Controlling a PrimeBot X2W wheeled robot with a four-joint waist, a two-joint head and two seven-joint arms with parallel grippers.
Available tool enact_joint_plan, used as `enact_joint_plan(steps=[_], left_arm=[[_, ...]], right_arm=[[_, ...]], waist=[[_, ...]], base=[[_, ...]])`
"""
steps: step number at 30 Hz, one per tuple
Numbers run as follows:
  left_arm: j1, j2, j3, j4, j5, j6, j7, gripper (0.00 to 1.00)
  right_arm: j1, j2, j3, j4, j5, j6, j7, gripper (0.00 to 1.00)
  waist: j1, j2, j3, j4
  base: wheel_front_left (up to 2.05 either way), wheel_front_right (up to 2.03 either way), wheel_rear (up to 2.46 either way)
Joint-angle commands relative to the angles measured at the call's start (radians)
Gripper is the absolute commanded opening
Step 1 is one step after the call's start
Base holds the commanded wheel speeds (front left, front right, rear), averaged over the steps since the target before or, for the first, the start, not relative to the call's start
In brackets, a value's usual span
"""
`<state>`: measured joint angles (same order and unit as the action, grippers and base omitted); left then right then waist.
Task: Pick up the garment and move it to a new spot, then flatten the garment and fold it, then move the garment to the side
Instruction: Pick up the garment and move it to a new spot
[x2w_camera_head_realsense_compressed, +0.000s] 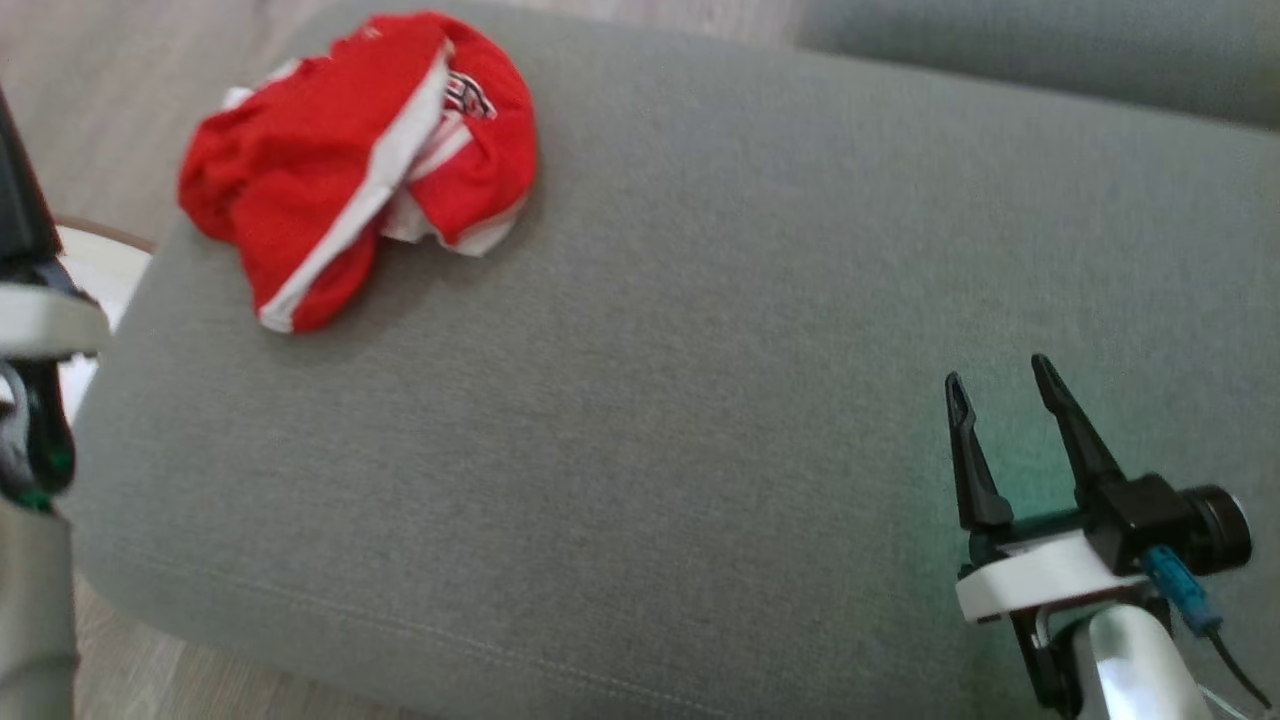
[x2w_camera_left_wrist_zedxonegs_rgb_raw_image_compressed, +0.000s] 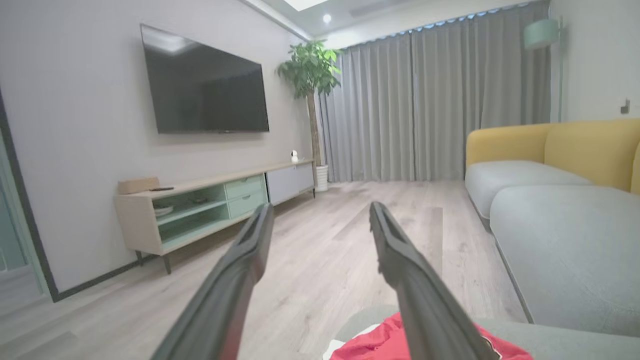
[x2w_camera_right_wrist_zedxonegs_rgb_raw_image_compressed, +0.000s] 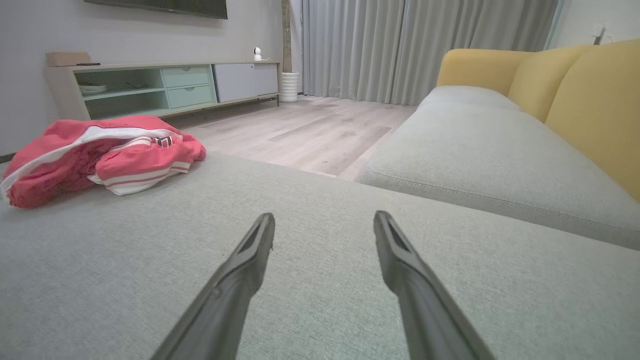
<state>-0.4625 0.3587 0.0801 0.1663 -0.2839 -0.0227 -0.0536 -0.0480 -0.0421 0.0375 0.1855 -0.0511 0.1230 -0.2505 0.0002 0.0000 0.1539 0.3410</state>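
Note:
The garment (x2w_camera_head_realsense_compressed: 350, 160) is a crumpled red piece with white stripes, lying at the far left corner of the grey sofa cushion (x2w_camera_head_realsense_compressed: 650, 400). My right gripper (x2w_camera_head_realsense_compressed: 998, 372) hovers over the cushion's near right part, open and holding nothing, well away from the garment. Seen from the right wrist, the right gripper (x2w_camera_right_wrist_zedxonegs_rgb_raw_image_compressed: 325, 216) points across bare cushion, with the garment (x2w_camera_right_wrist_zedxonegs_rgb_raw_image_compressed: 100, 155) far off to the left. My left gripper (x2w_camera_left_wrist_zedxonegs_rgb_raw_image_compressed: 321, 207) is open and empty, and the garment (x2w_camera_left_wrist_zedxonegs_rgb_raw_image_compressed: 380, 345) peeks out just beneath its fingers. The left arm (x2w_camera_head_realsense_compressed: 30, 330) stands at the left edge of the head view.
Wooden floor (x2w_camera_left_wrist_zedxonegs_rgb_raw_image_compressed: 310, 260) lies past the cushion's left and far edges. A low TV cabinet (x2w_camera_left_wrist_zedxonegs_rgb_raw_image_compressed: 200, 205) with a television (x2w_camera_left_wrist_zedxonegs_rgb_raw_image_compressed: 205, 90) above it lines the wall, beside a potted plant (x2w_camera_left_wrist_zedxonegs_rgb_raw_image_compressed: 310, 75). Yellow-backed sofa seats (x2w_camera_right_wrist_zedxonegs_rgb_raw_image_compressed: 480, 130) adjoin the cushion. A white round surface (x2w_camera_head_realsense_compressed: 100, 265) sits by the cushion's left edge.

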Motion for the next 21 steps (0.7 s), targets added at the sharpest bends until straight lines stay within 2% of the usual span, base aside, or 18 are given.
enact_joint_plan(steps=[1,5,10,15,21], left_arm=[[-0.057,0.05,0.037,0.005,-0.008,-0.004,0.011,1.0],[-0.141,0.062,0.011,0.176,-0.027,-0.033,0.057,1.0],[-0.197,0.049,-0.051,0.354,-0.024,-0.065,0.077,1.0],[-0.233,0.021,-0.112,0.469,-0.056,-0.096,0.079,1.0],[-0.268,0.006,-0.186,0.564,-0.094,-0.106,0.099,1.0]], right_arm=[[-0.031,-0.008,0.024,-0.035,-0.012,0.008,-0.003,1.0],[-0.037,-0.008,0.022,-0.051,-0.034,0.008,0.012,1.0],[-0.03,-0.008,0.014,-0.075,-0.056,0.008,0.027,1.0],[-0.022,-0.008,-0.004,-0.096,-0.076,0.008,0.037,1.0],[-0.023,-0.008,-0.004,-0.121,-0.086,0.008,0.044,1.0]], waist=[[-0.0002,0.0,0.057,-0.037],[-0.0002,0.0,0.126,-0.069],[-0.0002,0.0,0.19,-0.09],[-0.0002,0.0,0.238,-0.09],[-0.0002,0.0,0.277,-0.088]], base=[[0.0,0.0,0.0],[0.0,0.0,0.0],[0.0,0.0,0.0],[0.0,0.0,0.0],[0.0,0.0,0.0]])
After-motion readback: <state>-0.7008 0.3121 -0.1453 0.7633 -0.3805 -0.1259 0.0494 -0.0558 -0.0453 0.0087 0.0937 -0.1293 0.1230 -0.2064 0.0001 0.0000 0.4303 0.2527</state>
